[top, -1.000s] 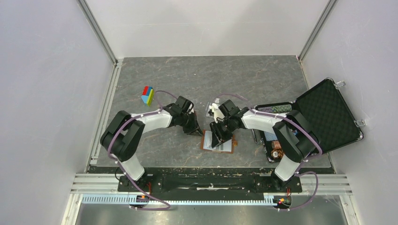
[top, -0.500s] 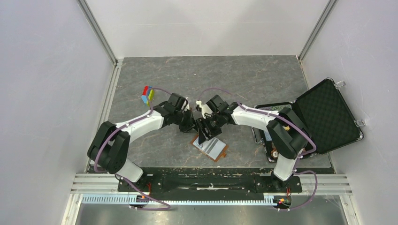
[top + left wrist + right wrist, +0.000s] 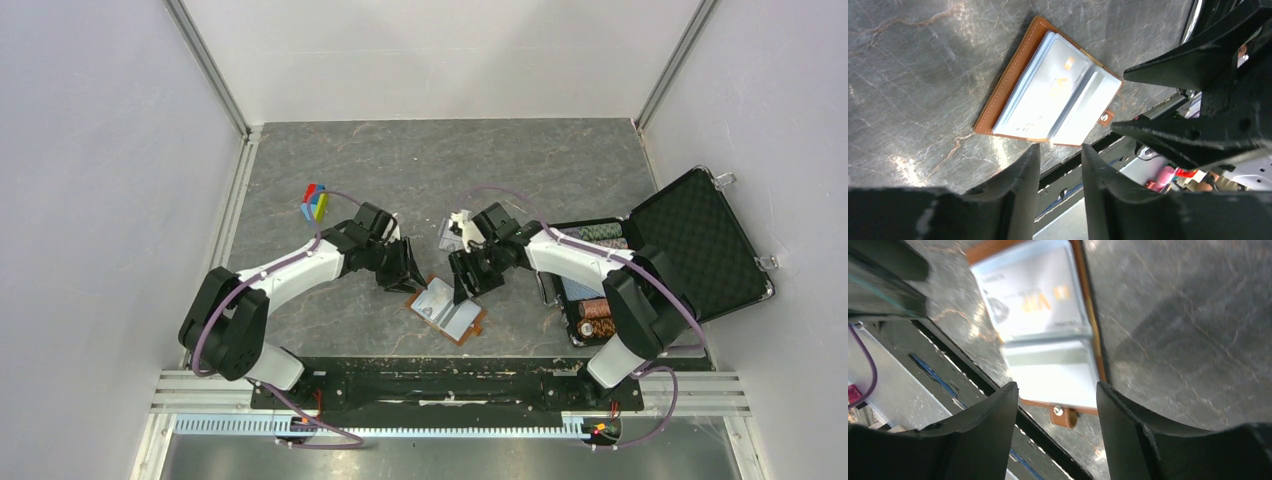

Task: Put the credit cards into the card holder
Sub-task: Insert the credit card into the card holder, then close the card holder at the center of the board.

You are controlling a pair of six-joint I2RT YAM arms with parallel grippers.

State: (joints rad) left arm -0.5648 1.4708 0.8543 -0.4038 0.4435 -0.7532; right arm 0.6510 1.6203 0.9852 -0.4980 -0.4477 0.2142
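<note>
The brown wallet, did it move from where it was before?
Yes. The card holder turned askew and slid slightly left, away from the black case, then stayed put.

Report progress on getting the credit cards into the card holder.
Done: the card holder lies open on the table, with a pale card bearing orange print seated in its sleeves. In hand: nothing; the left gripper and right gripper are both open and empty above it. Left: unclear; the clear tray behind the right gripper is too small to tell whether cards remain there.
</note>
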